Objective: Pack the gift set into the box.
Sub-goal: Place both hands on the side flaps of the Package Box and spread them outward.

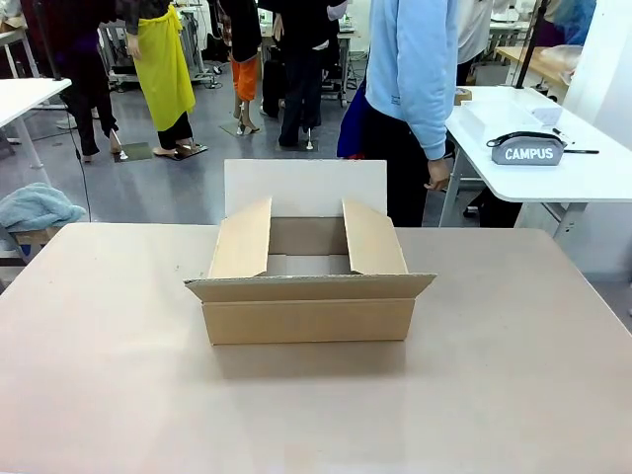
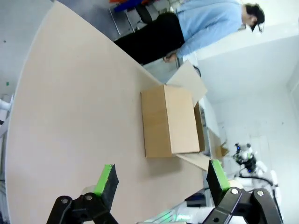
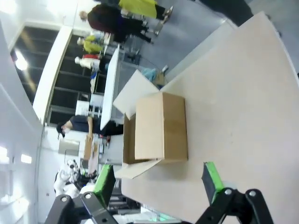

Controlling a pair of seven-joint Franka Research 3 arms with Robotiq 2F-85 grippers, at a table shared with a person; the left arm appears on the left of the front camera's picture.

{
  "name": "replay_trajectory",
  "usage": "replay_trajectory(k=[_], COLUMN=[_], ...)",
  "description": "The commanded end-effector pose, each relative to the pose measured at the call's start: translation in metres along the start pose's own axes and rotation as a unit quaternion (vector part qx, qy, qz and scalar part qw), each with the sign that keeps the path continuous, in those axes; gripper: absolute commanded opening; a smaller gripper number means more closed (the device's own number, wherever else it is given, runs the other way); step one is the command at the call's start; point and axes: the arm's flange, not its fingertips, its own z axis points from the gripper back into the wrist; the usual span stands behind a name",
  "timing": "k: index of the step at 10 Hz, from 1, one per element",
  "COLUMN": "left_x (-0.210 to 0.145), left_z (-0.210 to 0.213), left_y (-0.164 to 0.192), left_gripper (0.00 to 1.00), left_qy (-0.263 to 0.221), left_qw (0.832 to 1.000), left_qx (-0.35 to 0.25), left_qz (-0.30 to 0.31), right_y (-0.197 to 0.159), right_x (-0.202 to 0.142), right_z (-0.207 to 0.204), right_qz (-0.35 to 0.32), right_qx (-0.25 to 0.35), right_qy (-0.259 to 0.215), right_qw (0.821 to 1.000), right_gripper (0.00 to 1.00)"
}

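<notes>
Likely a workshop or lab: white worktables point(image 1: 592, 180), grey floor point(image 1: 148, 193), people point(image 1: 410, 69) standing around.

Pale beige table point(image 1: 118, 375) across the foreground. Beyond its far edge, person point(image 1: 410, 69) in a light-blue top, standing beside a white side table point(image 1: 592, 183) at right. Crumpled light-blue cloth point(image 1: 35, 209) at far left, near another white table point(image 1: 25, 94).

Black jaws, green pads point(image 2: 103, 178)
</notes>
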Motion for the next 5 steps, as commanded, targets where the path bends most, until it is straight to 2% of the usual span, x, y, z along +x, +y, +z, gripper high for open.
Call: replay_trajectory(k=[1, 2, 3, 4, 5], left_x=[0.0, 0.003, 0.009, 0.01, -0.001], left_z=[0.004, -0.014, -0.046, -0.099, -0.153], left_y=[0.01, -0.019, -0.065, -0.127, -0.174], left_gripper=[1.0, 1.0, 1.0, 1.0, 1.0], left_qy=[-0.018, -0.008, 0.02, 0.086, 0.176], left_qw=[1.0, 1.0, 0.996, 0.976, 0.939], left_qx=[-0.008, 0.009, 0.026, 0.036, 0.013], left_qz=[0.017, -0.017, -0.087, -0.198, -0.293], right_y=[-0.01, 0.013, 0.055, 0.108, 0.147], right_x=[0.004, 0.0, -0.002, -0.008, -0.022], right_z=[0.007, -0.015, -0.052, -0.105, -0.154], right_qz=[-0.013, 0.042, 0.12, 0.218, 0.299], right_qx=[-0.003, -0.083, -0.103, -0.104, -0.073], right_qy=[-0.024, -0.025, -0.004, 0.035, 0.096], right_qw=[1.0, 0.995, 0.987, 0.97, 0.947], right_gripper=[1.0, 1.0, 1.0, 1.0, 1.0])
